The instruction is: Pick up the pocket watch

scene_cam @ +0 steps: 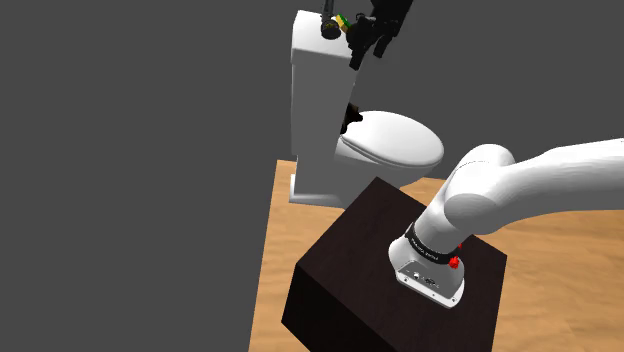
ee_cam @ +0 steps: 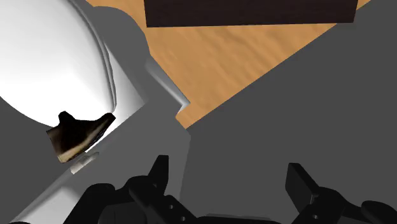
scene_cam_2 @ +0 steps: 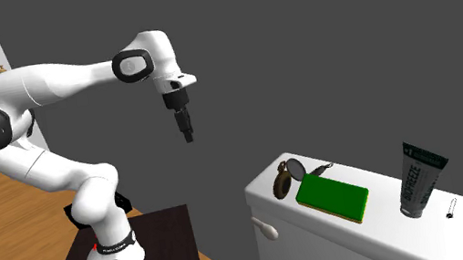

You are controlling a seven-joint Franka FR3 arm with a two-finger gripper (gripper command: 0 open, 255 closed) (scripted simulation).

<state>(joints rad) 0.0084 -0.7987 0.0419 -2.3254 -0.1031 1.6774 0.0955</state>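
Second exterior view gives the plainest reading. The pocket watch (scene_cam_2: 285, 181) sits on top of the white toilet tank (scene_cam_2: 327, 242), at the end of the tank lid nearest the arm. It is just beside a green block (scene_cam_2: 332, 197) that lies further along the lid. A dark tube (scene_cam_2: 420, 180) stands well past that, toward the tank's far end. The watch looks brownish, with a round ring raised above its body, so it seems to lie open or propped. Its longer line appears to run from the tank's front edge back toward the wall, though that is hard to fix.

The gripper (scene_cam_2: 188, 137) hangs pointing downward, higher than the tank lid and out beyond the tank's near end, not over it. In the wrist view the gripper (ee_cam: 229, 178) has its two fingers (ee_cam: 159, 170) standing well apart with nothing between them, so it is released and empty. That view looks down past the tank to the wooden floor (ee_cam: 222, 63) and the white seat lid (ee_cam: 44, 57).

So the watch lies below the gripper and off to one side, toward the tank. As I judge it, the coming move is a sideways carry over the tank's near end, then a descent. The fingers would need to be turned across the watch's narrower width.
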